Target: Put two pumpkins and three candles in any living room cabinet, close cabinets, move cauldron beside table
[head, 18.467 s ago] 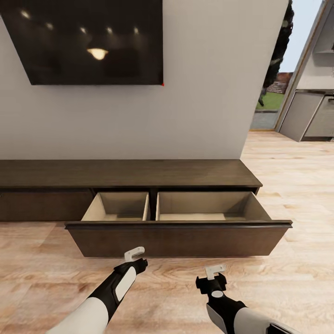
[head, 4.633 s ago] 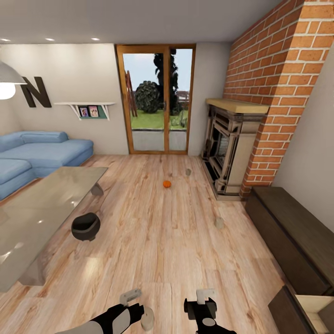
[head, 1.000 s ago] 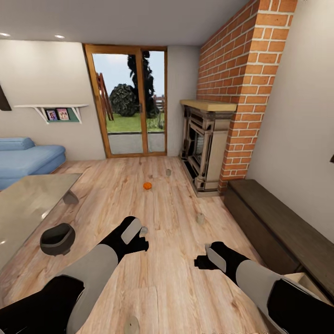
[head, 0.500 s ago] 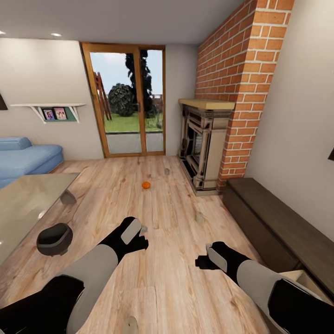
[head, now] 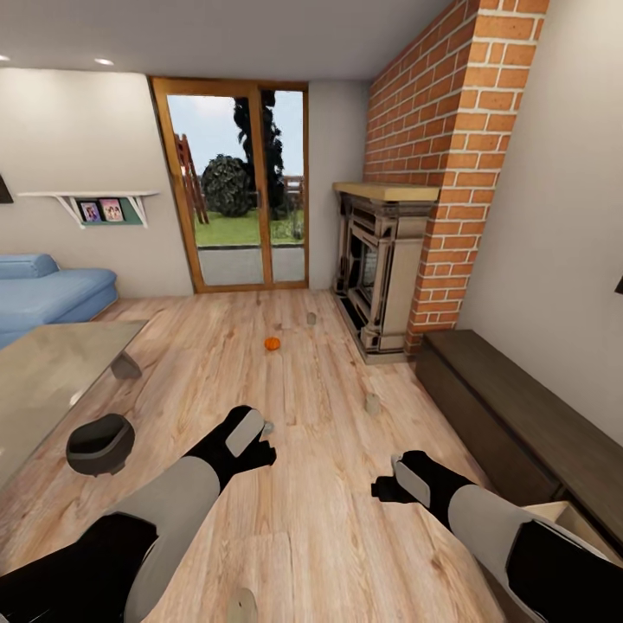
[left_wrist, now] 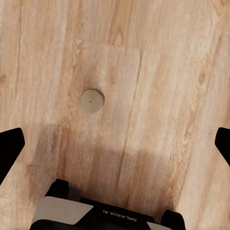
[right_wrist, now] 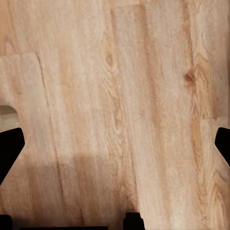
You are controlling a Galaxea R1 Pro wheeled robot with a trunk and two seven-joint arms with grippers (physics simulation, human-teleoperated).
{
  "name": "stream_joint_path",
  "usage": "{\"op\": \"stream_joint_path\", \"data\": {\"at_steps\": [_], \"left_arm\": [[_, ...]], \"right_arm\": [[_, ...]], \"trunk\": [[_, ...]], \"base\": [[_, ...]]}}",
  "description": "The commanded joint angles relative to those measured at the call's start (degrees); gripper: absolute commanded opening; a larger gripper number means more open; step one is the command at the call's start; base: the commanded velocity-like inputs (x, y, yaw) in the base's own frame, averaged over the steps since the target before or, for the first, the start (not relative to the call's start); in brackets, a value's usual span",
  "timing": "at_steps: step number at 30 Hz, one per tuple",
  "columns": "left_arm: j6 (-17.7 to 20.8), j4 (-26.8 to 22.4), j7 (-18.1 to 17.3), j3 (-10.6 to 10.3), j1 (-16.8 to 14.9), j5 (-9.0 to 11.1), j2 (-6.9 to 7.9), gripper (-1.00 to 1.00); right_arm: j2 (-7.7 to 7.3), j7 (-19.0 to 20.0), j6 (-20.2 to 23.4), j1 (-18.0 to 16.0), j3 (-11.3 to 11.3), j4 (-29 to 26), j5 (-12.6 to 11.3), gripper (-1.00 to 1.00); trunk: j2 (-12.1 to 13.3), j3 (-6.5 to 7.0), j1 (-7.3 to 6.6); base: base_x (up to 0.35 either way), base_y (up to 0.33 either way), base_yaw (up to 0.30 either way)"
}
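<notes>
1. Nearest: a candle (head: 243, 605) stands on the plank floor (head: 329, 536) at the bottom edge of head view, btwn the two arms & close to the robot. Left wrist view sees the same candle (left_wrist: 91, 101) from above, a round tan top w/ a dark dot in the middle, apart from the fingers.
2. Left gripper (left_wrist: 115, 143): black fingertips (left_wrist: 10, 143) sit at opposite edges of the wrist view, so jaws wide, nothing btwn them but floor. In head view the left gripper (head: 260, 452) points down at the floor, arm stretched fwd.
3. Right gripper (right_wrist: 115, 143): fingertips (right_wrist: 9, 143) likewise at both edges, jaws wide, empty, bare planks below. A pale rounded bit shows at that view's edge; can't tell what it is. Head view has the right gripper (head: 388, 489) low over the floor, right of centre.
4. Cauldron (head: 99, 443): black, rounded, on the floor just beside the glass-topped table (head: 43, 381), at left.
5. Right edge: an open cabinet drawer (head: 567, 519), pale inside, corner only. The cabinet (head: 519, 424), long & dark brown, runs along the right wall.
6. Mid floor: 2nd candle (head: 372, 403), upright, near the cabinet's far end but apart from it.
7. Further: a pumpkin (head: 272, 343), small & orange, alone on open floor.
8. Past it: 3rd candle (head: 311, 318), near the stone fireplace (head: 381, 260).
9. Far: brick chimney (head: 433, 164), wood-framed glass doors (head: 238, 186), blue sofa (head: 48, 290) at left, wall shelf (head: 91, 203).
</notes>
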Motion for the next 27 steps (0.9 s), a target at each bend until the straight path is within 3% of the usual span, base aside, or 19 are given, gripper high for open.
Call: {"op": "stream_joint_path", "data": {"at_steps": [1, 19, 22, 27], "left_arm": [[-0.1, 0.5, 0.4, -0.3, 0.0, 0.4, 0.0, 1.0], [-7.5, 4.0, -0.1, -0.3, 0.0, 0.3, 0.0, 1.0], [-7.0, 4.0, -0.3, -0.4, 0.0, 0.2, 0.0, 1.0], [-1.3, 3.2, -0.1, -0.5, 0.0, 0.3, 0.0, 1.0]], "right_arm": [[-0.12, -0.5, 0.2, 0.0, 0.4, -0.2, -0.6, 1.0], [-0.7, -0.5, 0.2, 0.0, 0.1, -0.3, -0.7, 1.0], [-0.82, -0.5, 0.2, 0.0, 0.1, -0.3, -0.7, 1.0], [-0.88, -0.5, 0.2, 0.0, 0.1, -0.3, -0.7, 1.0]], "trunk": [[-0.5, -0.25, 0.23], [-7.7, -3.48, 4.18], [-8.9, -4.02, 4.84], [-10.9, -4.92, 5.94]], "base": [[0.0, 0.0, 0.0], [0.0, 0.0, 0.0], [0.0, 0.0, 0.0], [0.0, 0.0, 0.0]]}}
